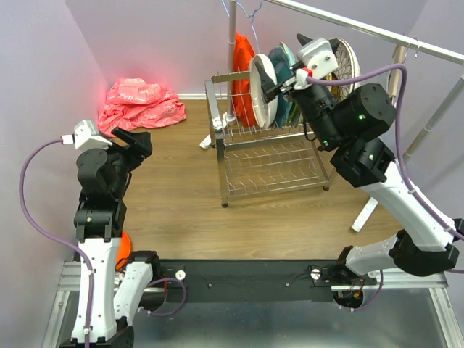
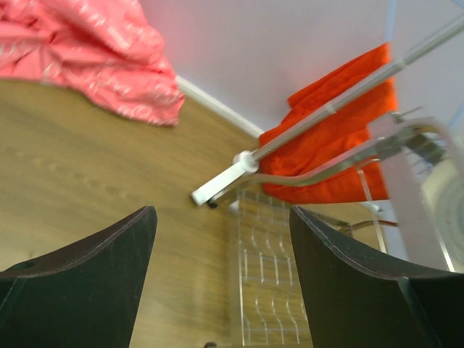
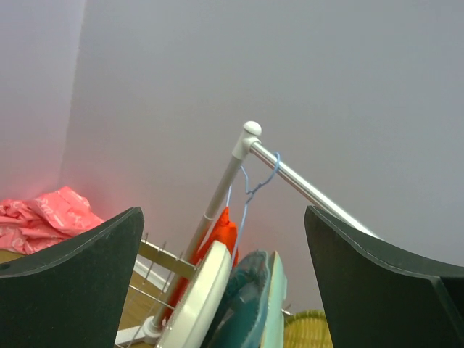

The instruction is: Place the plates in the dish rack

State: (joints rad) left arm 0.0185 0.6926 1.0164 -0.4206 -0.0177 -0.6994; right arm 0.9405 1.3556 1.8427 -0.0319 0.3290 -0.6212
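The chrome dish rack [image 1: 272, 156] stands at the middle back of the table. Several plates stand upright in its top tier: a white plate [image 1: 262, 90], a teal scalloped plate [image 1: 279, 72] and a woven-yellow plate [image 1: 341, 61]. My right gripper [image 1: 275, 85] is open and empty, just above the white and teal plates. In the right wrist view [image 3: 225, 239] the white plate [image 3: 203, 297], teal plate [image 3: 250, 304] and yellow plate [image 3: 308, 330] sit below its fingers. My left gripper [image 1: 140, 141] is open and empty over the left of the table. An orange plate [image 1: 125, 246] peeks out beside the left arm's base.
A pink crumpled bag [image 1: 141, 101] lies at the back left. A red-orange cloth [image 1: 243, 76] hangs on a clothes rail [image 1: 362, 32] behind the rack; the rail's white foot [image 1: 366, 210] stands right of the rack. The left wrist view shows the rack [image 2: 275, 275] and the cloth [image 2: 341, 138].
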